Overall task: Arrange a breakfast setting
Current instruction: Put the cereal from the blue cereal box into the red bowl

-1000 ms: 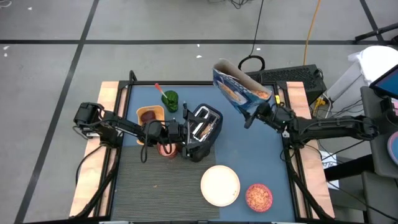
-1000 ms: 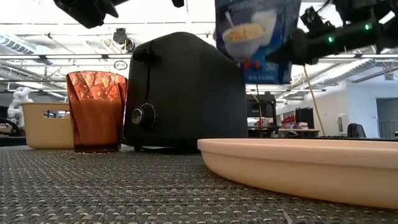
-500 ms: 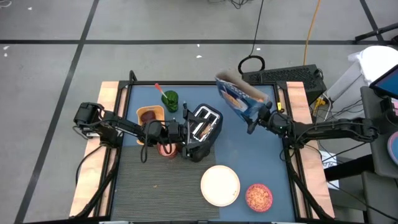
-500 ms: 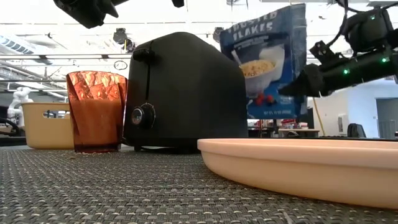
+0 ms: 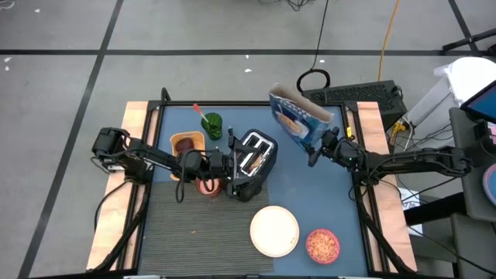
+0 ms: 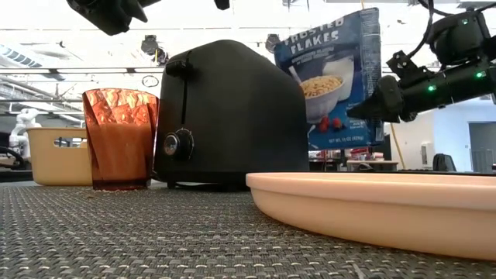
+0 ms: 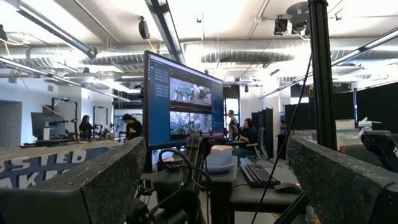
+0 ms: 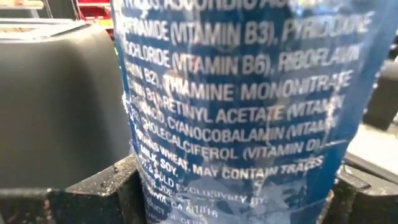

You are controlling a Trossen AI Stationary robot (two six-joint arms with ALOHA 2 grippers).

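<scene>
My right gripper (image 5: 316,151) is shut on a blue cereal bag (image 5: 298,116) near the table's far right; the bag also shows in the low view (image 6: 333,85). My left gripper (image 5: 225,163) is open and empty, raised just left of the silver-black toaster (image 5: 253,164). The cream plate (image 5: 274,230) lies on the mat near the front edge, with no toast showing on it. The pink bowl of cereal (image 5: 322,245) sits to its right. The red-handled spoon (image 5: 199,113) stands in a green cup (image 5: 212,125) at the back. My right gripper holds the bag's lower part (image 8: 236,168) between its two fingers (image 8: 99,190), one on each side, the printed narrow side toward the wrist. The fingers come about level from the table's right side. The bag stands nearly upright, open top up; whether its bottom touches the table I cannot tell.
An orange square container (image 5: 186,143) sits left of the toaster. An orange-red tumbler (image 5: 208,186) stands under the left arm, close to the toaster's left side. The ribbed grey mat (image 5: 194,232) covers the front left of the table.
My right gripper has gone down with the cereal bag. The bag was high and tipped toward the left; it now stands nearly upright and low, close to the table.
</scene>
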